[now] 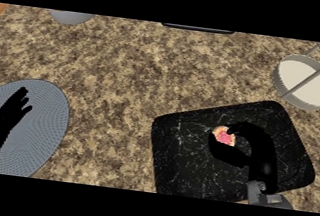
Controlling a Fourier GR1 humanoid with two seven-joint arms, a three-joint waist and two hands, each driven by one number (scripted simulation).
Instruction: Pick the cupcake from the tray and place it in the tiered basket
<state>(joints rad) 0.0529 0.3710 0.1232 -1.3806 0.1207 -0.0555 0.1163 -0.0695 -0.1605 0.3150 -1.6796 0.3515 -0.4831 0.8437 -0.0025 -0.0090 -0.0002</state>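
- While your right hand (251,146) sits over the black tray (185,168), you are at the grasp step: its fingers and thumb curl round the cupcake (224,136), which shows pink and orange in the gap between them.
- From the tray, the cupcake has not clearly left the surface; it lies toward the tray's upper middle, and you cannot tell from this view whether it is lifted or resting.
- Beyond the tray's upper right corner, close by it, stands the tiered basket (306,81), a round pale bowl with a grey rim and a slanted post; a second tier shows at the picture's edge above it.
- Off the tray's left side, your left hand (1,121) rests open, fingers straight, over a blue-grey round plate (46,116) on the granite counter (138,67).
- Judging by this, your next move calls for a straight lift clear of the tray, then a carry up and to the right toward the basket.
- Mind the basket's post and rim on the approach; come in over the open bowl, then release.
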